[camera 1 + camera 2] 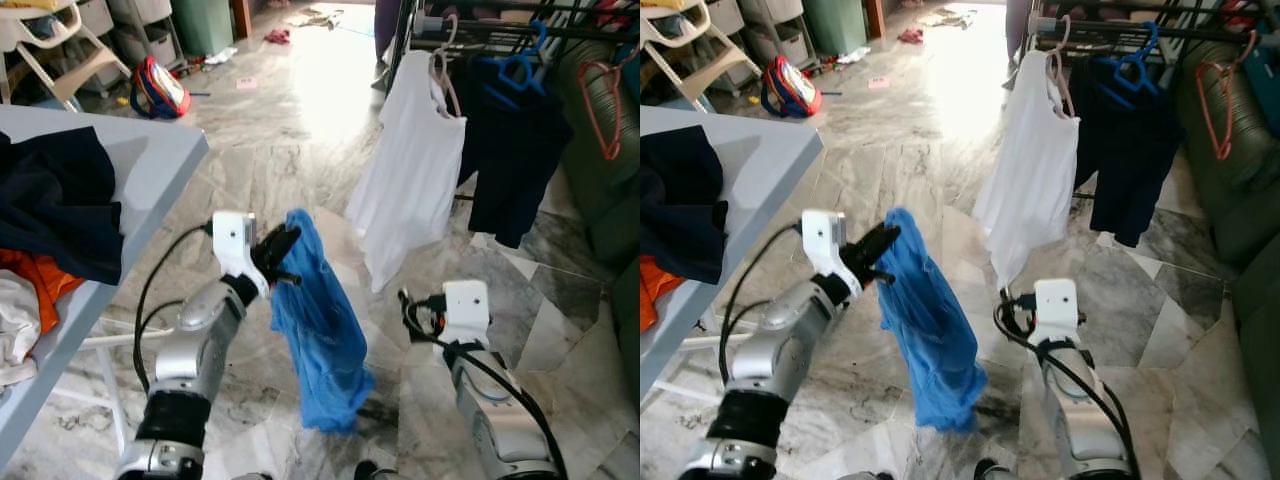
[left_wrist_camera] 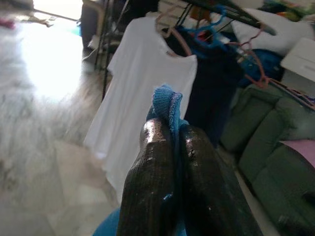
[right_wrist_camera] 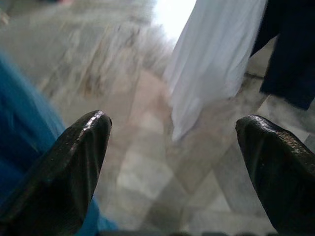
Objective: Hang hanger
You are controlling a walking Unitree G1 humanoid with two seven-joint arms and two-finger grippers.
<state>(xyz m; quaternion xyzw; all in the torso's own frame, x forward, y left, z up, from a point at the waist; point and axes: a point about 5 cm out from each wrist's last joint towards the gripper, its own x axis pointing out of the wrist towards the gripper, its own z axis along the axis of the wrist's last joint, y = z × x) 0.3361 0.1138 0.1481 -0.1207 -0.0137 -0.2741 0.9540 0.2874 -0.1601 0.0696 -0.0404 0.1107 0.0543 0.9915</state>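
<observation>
1. Over the marble floor point(image 1: 250, 140), left gripper point(image 1: 285, 255) has its fingers pinched on a blue garment point(image 1: 318, 330), dangling short of the clothes rack point(image 1: 500, 25).
2. Right gripper point(image 3: 172, 147) sits low, fingers spread, holding nothing.
3. White shirt point(image 1: 410, 170) hangs on a pink hanger point(image 1: 445, 80).

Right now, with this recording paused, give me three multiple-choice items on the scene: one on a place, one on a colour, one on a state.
1. Where does the white shirt hang?
A. on the rack
B. on the table
C. on the floor

2. What colour is the garment the left gripper holds?
A. red
B. blue
C. white

3. How do the right gripper's jaws stand?
A. shut on cloth
B. shut on nothing
C. open

Answers:
1 A, a hanger carries it on the rack.
2 B, blue cloth drapes from its jaws.
3 C, wide gap, floor between.
</observation>
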